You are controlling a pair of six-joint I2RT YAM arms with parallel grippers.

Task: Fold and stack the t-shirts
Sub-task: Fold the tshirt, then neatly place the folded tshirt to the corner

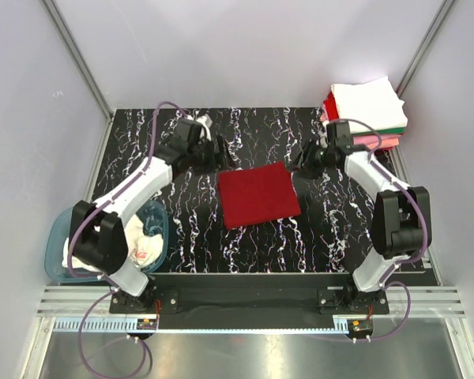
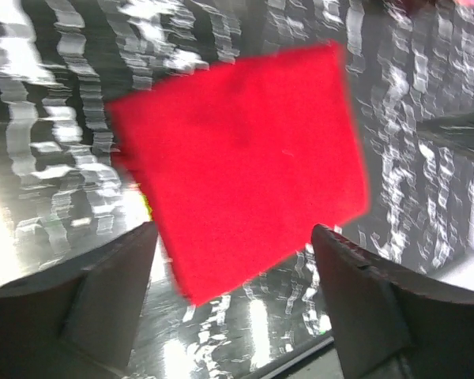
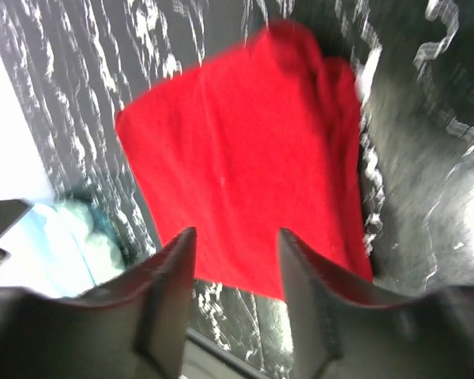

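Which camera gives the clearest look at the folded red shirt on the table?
The top view: the red shirt lies whole and sharp, all four edges visible. The left wrist view shows it almost whole but blurred. The right wrist view is blurred too, with the right gripper hiding its near edge.

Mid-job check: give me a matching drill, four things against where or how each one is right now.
Things:
1 dark red shirt
2 shirt stack
3 teal tub
4 left gripper

Place or state:
A far right corner
B open, holding nothing
C folded, at the centre of the table
D near left corner

Pairs: 1-C, 2-A, 3-D, 4-B
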